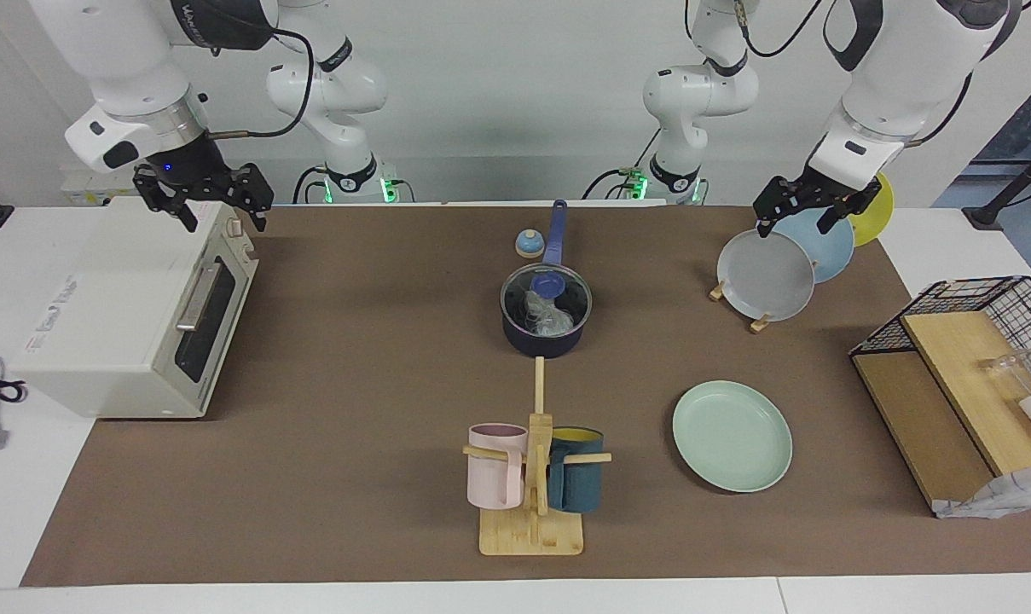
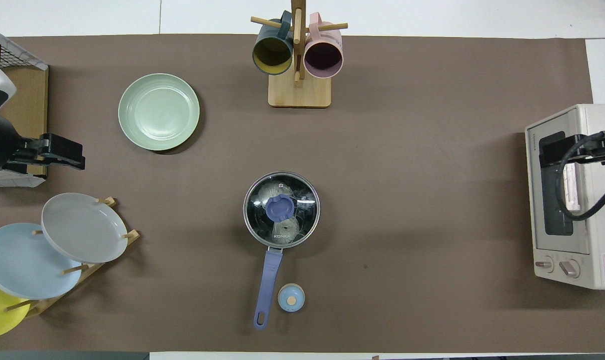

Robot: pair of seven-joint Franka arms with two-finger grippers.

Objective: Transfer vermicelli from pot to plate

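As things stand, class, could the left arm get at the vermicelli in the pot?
Probably not yet: a glass lid covers the pot, sealing the vermicelli beneath.

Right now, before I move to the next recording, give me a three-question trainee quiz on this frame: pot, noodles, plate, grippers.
1. True or false: the glass lid is on the pot.
2. Where is the vermicelli? A in the pot; B on the plate; C in a mug.
3. Fill in: the right gripper is over the ____, while the left gripper is near the plate rack.

Key: 1 true. 2 A; the mint plate is bare. 3 toaster oven.
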